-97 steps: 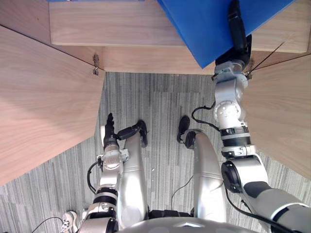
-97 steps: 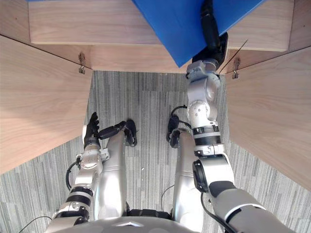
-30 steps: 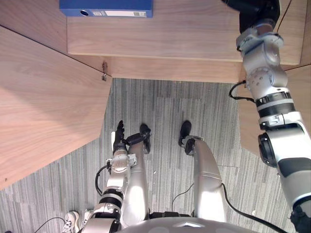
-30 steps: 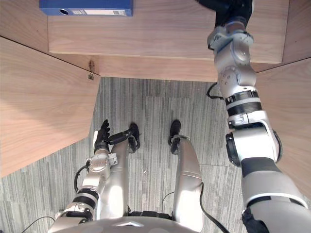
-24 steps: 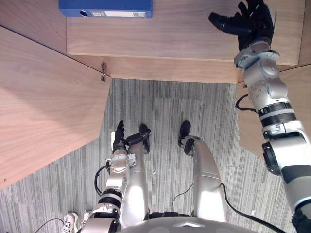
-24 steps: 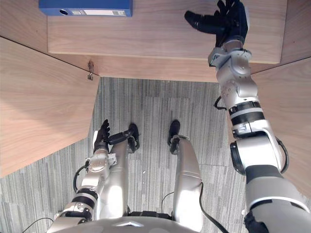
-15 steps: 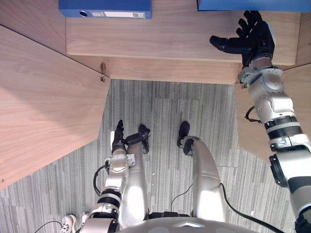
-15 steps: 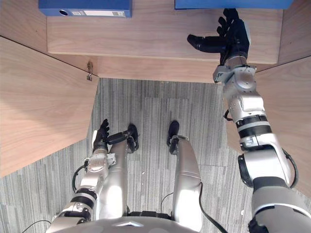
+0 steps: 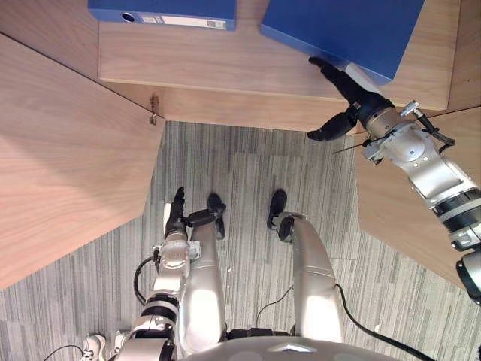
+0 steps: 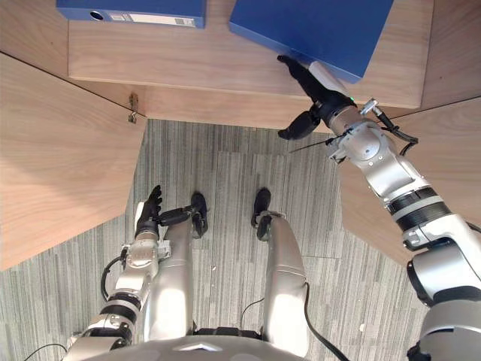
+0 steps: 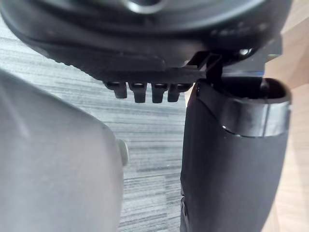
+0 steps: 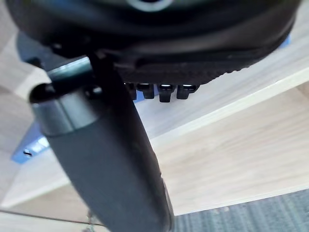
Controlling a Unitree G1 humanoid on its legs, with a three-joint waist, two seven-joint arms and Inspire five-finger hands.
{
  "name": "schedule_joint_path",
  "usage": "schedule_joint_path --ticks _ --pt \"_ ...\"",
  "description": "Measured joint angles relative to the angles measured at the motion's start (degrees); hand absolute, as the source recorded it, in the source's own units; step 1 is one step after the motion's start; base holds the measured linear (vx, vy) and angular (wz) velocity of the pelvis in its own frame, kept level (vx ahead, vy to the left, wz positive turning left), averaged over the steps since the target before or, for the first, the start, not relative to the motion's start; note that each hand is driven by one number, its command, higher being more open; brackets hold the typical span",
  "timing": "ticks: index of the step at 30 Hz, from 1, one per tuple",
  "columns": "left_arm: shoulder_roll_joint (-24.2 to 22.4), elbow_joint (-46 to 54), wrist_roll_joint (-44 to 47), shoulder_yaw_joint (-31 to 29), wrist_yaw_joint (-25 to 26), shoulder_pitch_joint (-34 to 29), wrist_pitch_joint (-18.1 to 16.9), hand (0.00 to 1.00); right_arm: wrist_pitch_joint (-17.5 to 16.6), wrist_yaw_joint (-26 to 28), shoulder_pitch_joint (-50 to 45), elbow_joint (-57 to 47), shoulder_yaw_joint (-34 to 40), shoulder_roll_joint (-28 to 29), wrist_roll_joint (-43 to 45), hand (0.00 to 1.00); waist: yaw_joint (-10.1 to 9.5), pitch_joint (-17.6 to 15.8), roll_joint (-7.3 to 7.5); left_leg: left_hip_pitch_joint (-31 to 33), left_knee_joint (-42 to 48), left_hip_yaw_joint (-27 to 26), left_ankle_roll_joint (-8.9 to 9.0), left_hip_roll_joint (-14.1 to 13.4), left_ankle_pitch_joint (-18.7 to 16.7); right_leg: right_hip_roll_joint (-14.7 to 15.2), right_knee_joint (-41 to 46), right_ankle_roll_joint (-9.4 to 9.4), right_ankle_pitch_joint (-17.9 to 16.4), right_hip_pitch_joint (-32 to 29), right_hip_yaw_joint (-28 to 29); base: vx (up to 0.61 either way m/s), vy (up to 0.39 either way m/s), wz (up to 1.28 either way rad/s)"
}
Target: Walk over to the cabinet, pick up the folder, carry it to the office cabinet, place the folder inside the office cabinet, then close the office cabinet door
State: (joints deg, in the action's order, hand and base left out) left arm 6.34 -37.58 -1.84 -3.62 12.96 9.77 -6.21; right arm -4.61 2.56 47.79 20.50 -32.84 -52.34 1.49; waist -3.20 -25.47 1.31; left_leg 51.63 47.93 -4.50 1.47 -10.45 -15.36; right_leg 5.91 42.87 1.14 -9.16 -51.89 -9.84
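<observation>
1. Two blue binders lie on the office cabinet shelf (image 9: 248,64). The folder (image 9: 342,30) is at 1 o'clock from the robot, flat on its cover and skewed to the shelf front. The second folder (image 9: 161,13) is at 11 o'clock with its spine facing out.
2. Right hand (image 9: 357,104): raised to 1 o'clock with the fingers (image 9: 331,75) straight and spread from the thumb. The tips reach the folder's near edge and appear to touch it. Nothing is clasped.
3. Left hand (image 9: 175,222): hangs low at 8 o'clock beside the leg, fingers straight, holding nothing.
4. Both doors stand open. The left door (image 9: 68,150) is at 9 o'clock and the right door (image 9: 409,226) at 3 o'clock, with grey carpet (image 9: 240,173) between them.
5. Handling, judged from appearance:
   - The covers look like rigid board, so the folder should keep its shape and slide as one piece when pushed.
   - The surface looks smooth, so expect flat fingertips to slip on it.
   - Weight depends on the contents, which cannot be seen. Treat it as moderately heavy.
6. Hold point: for straightening, press flat against the near edge close to the corner. For lifting, pinch the spine or near edge, thumb under and fingers over.
7. Status, as a judgement: the folder appears to rest inside the cabinet. The doors are not yet closed.
</observation>
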Motion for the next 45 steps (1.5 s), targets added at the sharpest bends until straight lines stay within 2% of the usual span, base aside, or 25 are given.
schedule_joint_path --ticks 8,9,16,25,37,45 --pt "0.03 -0.26 -0.04 -0.02 -0.68 -0.04 0.00 1.00 -0.05 0.64 0.32 0.88 0.35 0.07 -1.55 1.00 -0.36 0.29 0.51 -0.45 -0.65 -0.39 -0.01 0.01 0.01 0.03 -0.36 -0.01 0.01 0.23 0.13 0.00 0.000 0.00" --pt "0.02 -0.24 -0.04 0.00 -0.69 -0.03 -0.01 1.00 -0.12 -0.17 -1.39 -0.43 1.91 0.23 -1.72 0.00 -0.51 0.29 0.51 -0.45 -0.70 -0.39 -0.01 0.01 0.01 0.03 -0.43 -0.01 0.01 0.26 0.11 0.00 0.000 0.00" --pt "-0.07 -0.12 -1.05 -0.04 -0.23 -0.04 -0.01 1.00 -0.81 -6.73 -10.01 -9.91 12.11 5.45 -5.52 0.00 -0.76 0.29 0.51 -0.57 -0.73 -0.44 -0.02 -0.03 0.00 0.03 -0.65 -0.03 0.01 0.48 0.03 0.00 0.000 0.00" --pt "-0.65 0.13 -1.27 -0.07 0.64 -0.04 0.00 1.00 -1.18 -9.15 -13.90 -15.99 15.99 10.87 -9.44 0.00 -1.06 0.29 0.51 -0.55 -0.74 -0.46 -0.02 0.01 -0.01 0.07 -0.70 -0.05 0.00 0.48 0.00 0.00 0.000 0.00" --pt "-1.69 0.75 -3.15 -2.34 2.04 -0.02 -0.02 1.00 -0.78 -11.60 -14.68 -15.37 16.16 16.23 -17.91 0.00 -1.17 0.29 0.50 0.23 -0.71 -0.30 -0.02 0.07 0.00 0.12 -0.67 -0.05 0.00 -0.23 -0.14 0.00 0.000 0.00" --pt "-1.72 1.45 -3.12 -2.44 3.10 0.14 -0.09 1.00 1.89 -14.63 -7.24 -7.81 16.53 18.51 -19.98 0.00 -1.29 0.29 0.48 1.95 -0.60 -0.23 -0.08 0.27 0.05 0.31 -0.52 -0.05 0.01 -1.90 -0.15 0.00 0.004 0.00"
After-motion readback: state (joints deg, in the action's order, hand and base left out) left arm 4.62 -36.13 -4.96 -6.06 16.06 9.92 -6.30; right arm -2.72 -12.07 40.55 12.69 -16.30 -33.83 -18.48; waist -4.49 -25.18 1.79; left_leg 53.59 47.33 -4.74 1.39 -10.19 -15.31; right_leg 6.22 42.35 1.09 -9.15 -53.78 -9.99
